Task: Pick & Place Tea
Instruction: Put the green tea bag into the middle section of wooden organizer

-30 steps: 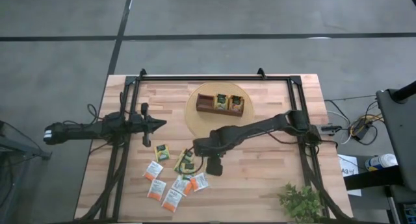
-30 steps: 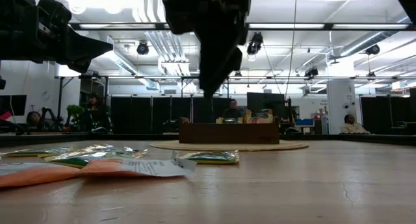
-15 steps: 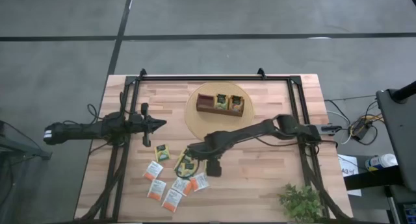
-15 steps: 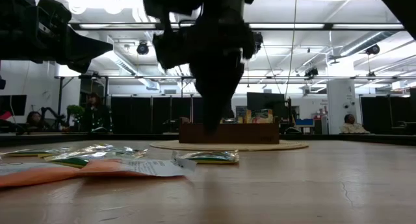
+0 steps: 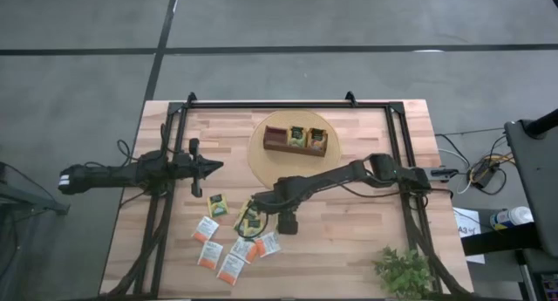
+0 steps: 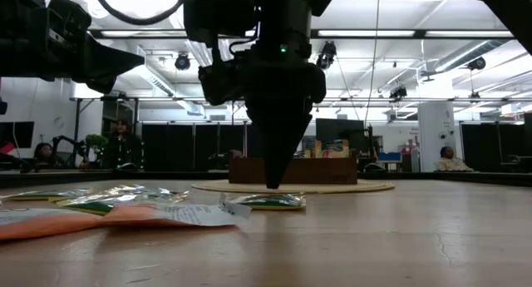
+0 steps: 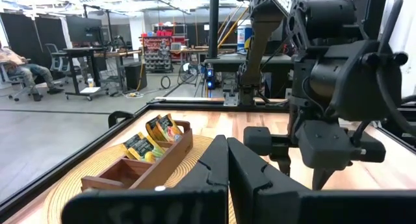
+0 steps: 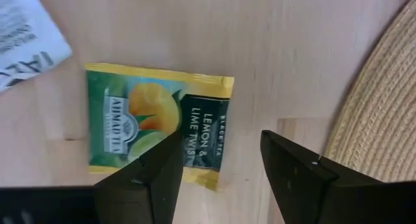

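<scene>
Several flat tea packets lie on the wooden table near its front. One yellow-green packet (image 8: 156,130) with a dark panel lies flat right under my right gripper (image 8: 221,146); it also shows in the low view (image 6: 268,201). That gripper (image 5: 285,208) points straight down and stands open just above the table. One finger is over the packet's dark panel and the other is beyond its edge. My left gripper (image 5: 216,166) waits shut and level at the table's left. The brown tray (image 5: 296,140) rests on a round woven mat.
More packets lie near the front left (image 5: 218,205) (image 5: 209,254) (image 5: 231,268) (image 5: 267,243). The round mat (image 5: 261,157) lies close to the gripper on its far side. A potted plant (image 5: 403,270) stands at the front right corner. A black frame (image 5: 288,104) runs along the table's sides.
My right gripper has come down toward the table over the yellow-green packet and shifted a little toward the near left. Its tips now hang close above the tabletop. The packets lie as before.
</scene>
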You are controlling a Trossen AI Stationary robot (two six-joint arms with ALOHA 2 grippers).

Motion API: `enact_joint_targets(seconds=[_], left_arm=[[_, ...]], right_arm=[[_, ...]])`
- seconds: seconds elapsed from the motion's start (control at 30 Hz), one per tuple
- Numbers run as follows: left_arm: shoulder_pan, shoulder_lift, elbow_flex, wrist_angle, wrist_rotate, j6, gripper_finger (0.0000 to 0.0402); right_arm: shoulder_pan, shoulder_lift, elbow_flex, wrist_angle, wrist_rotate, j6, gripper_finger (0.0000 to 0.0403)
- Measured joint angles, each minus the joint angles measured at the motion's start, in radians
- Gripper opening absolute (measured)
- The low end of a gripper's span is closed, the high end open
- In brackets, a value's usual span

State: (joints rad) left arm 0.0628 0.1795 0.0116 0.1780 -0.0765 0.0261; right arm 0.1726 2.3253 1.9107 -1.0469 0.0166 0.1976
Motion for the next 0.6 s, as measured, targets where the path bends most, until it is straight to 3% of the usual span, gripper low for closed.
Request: enact_joint_targets(seconds=[0.47,0.6], left_arm=[[0.0,0.0,0.0,0.0,0.0,0.0,0.0],[0.0,0.0,0.0,0.0,0.0,0.0,0.0]], right_arm=[[-0.007,-0.004,-0.071,0.09,0.0,-0.029,0.0202],[-0.009,-0.004,-0.071,0.089,0.001,-0.041,0.0174]])
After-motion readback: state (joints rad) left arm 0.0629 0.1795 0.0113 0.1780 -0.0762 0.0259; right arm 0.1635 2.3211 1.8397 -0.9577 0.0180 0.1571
